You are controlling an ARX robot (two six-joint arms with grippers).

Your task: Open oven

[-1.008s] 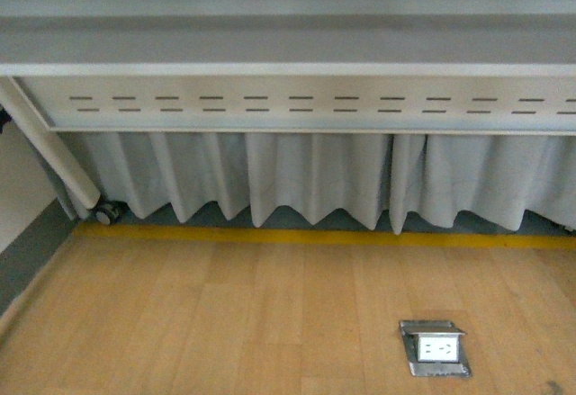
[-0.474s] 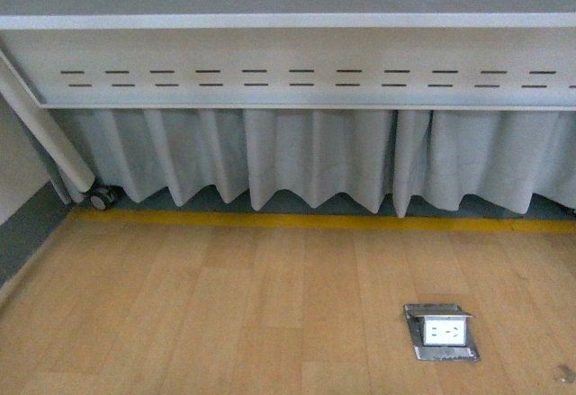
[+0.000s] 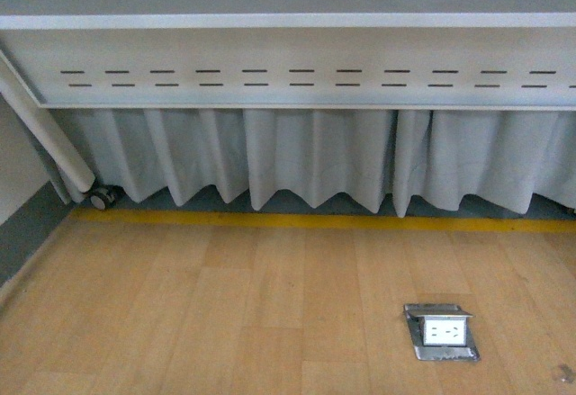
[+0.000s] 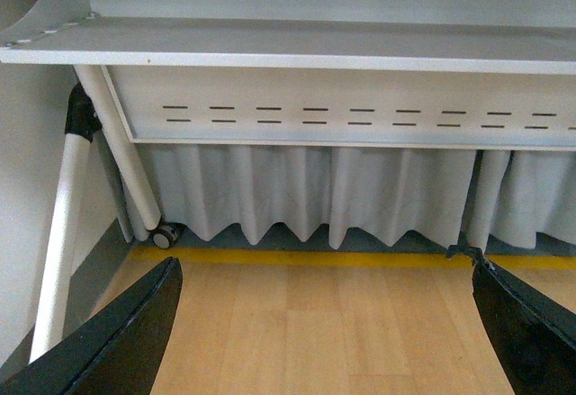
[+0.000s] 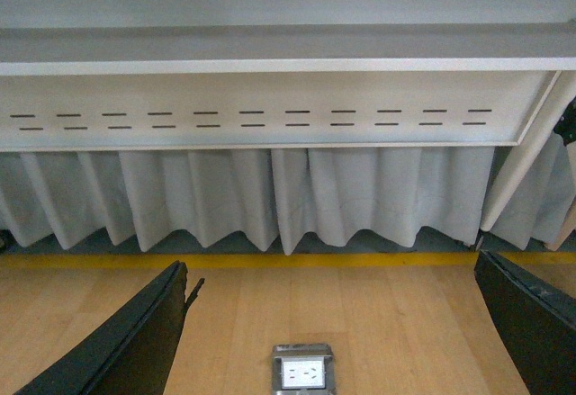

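Observation:
The oven is out of view in every frame. My left gripper (image 4: 328,323) is open and empty, its black fingers (image 4: 117,341) wide apart over the wooden floor. My right gripper (image 5: 333,332) is open and empty, its black fingers (image 5: 126,345) spread on either side of a floor socket (image 5: 303,372). Neither arm shows in the front view.
A grey table (image 3: 288,22) with a slotted front panel (image 3: 297,80) stands ahead, with pleated grey curtain (image 3: 306,166) below it. A yellow floor stripe (image 3: 306,222) runs along the curtain. A metal floor socket (image 3: 441,332) sits in the wooden floor. A table leg with caster (image 3: 102,199) is at left.
The front view shifted between 1.0 s and 0.5 s ago: the table edge moved up in the picture and the floor socket moved slightly right. Since then nothing has moved.

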